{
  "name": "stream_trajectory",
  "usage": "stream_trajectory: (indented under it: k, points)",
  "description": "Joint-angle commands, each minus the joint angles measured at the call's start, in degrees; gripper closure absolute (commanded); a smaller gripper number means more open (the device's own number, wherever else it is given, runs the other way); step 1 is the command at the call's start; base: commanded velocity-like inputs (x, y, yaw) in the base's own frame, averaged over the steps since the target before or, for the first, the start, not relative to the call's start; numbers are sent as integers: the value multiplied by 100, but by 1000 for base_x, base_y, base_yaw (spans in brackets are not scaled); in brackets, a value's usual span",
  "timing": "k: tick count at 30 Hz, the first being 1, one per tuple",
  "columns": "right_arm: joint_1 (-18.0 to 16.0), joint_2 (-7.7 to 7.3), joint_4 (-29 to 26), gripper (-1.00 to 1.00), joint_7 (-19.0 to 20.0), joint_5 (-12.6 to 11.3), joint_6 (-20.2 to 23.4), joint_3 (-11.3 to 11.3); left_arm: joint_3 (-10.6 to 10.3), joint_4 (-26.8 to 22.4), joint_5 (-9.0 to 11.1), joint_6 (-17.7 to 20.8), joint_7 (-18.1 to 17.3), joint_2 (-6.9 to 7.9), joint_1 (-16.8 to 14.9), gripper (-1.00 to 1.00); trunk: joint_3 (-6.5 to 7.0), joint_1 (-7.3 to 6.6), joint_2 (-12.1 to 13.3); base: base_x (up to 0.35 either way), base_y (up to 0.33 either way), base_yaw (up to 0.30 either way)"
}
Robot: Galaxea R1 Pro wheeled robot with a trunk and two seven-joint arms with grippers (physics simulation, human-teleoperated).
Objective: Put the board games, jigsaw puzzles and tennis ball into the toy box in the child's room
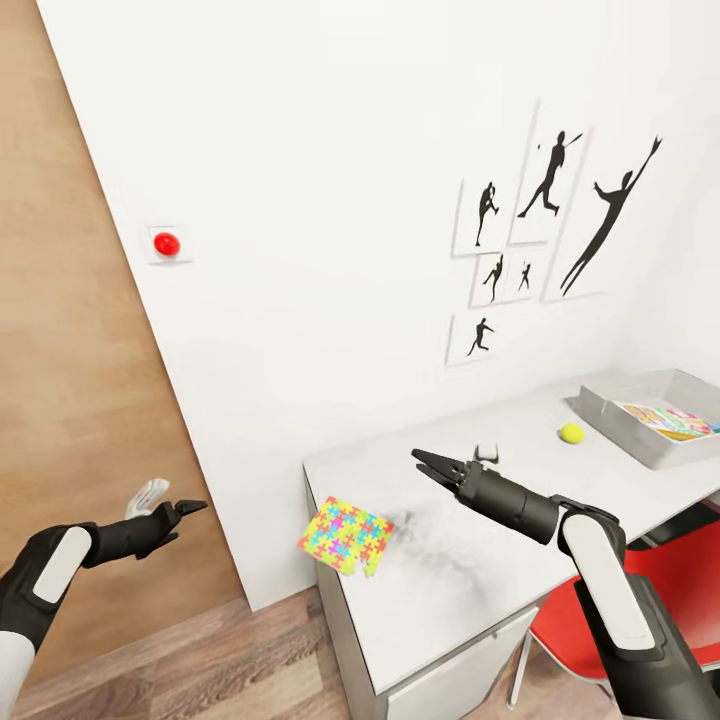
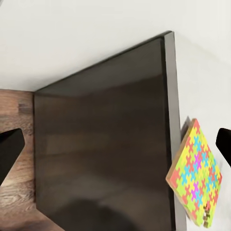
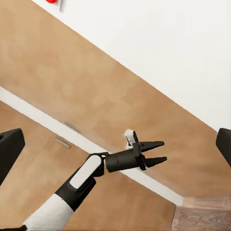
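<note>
A bright multicoloured jigsaw puzzle (image 1: pixel 346 537) lies at the left edge of the white table (image 1: pixel 470 600), part of it hanging over the side; the left wrist view shows the puzzle (image 2: pixel 195 173) against that edge. Farther right, a yellow tennis ball (image 1: pixel 571 432) rests beside the grey toy box (image 1: pixel 612 422), which holds a colourful flat game (image 1: pixel 668 418). My right gripper (image 1: pixel 440 465) hovers open above the tabletop, right of the puzzle and empty. My left gripper (image 1: pixel 170 503) is open and empty off the table's left side, and appears as the left gripper (image 3: pixel 163 151) in the right wrist view.
A red chair (image 1: pixel 690 590) stands tucked at the table's near right. The table's dark side panel (image 2: pixel 106 144) faces my left arm. A wooden panel (image 1: pixel 80 380) lines the left, with a red button (image 1: pixel 166 243) and silhouette pictures (image 1: pixel 550 210) on the white wall.
</note>
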Motion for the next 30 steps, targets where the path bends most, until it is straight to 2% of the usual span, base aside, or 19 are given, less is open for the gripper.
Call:
stream_trajectory:
  k: [1, 2, 6, 14, 21, 25, 30]
  points:
    - [-4, 9, -36, -100, 199, 18, 143, -114, 12, 0, -18, 34, -27, -9, -5, -100, -27, 24, -49, 0, 0, 0]
    - [-1, 26, -58, -100, 388, 16, 217, -227, -6, 0, -18, 34, -28, -31, -5, -100, -45, 46, -89, 0, 0, 0]
    - [82, 40, -88, -100, 745, 20, 322, -416, -135, 1, -25, 25, -29, -94, -5, -100, -117, 134, -249, 0, 0, 0]
    - [218, 70, -97, -100, 919, 20, 286, -550, -241, 1, -20, 28, -68, -164, -5, -100, -260, 309, -570, 0, 0, 0]
    - [231, 74, -98, -100, 953, 20, 277, -597, -269, 16, -16, 68, -127, -75, -4, -100, -354, 463, -851, 0, 0, -61]
    - [232, 78, -98, -100, 998, 20, 272, -598, -278, 29, -11, 83, -273, 8, -5, -100, -395, 551, -1011, 0, 0, -126]
    - [238, 81, -98, -100, 1014, 24, 267, -597, -275, 41, -10, 85, -444, 27, -5, -100, -443, 661, -1212, 0, 0, -131]
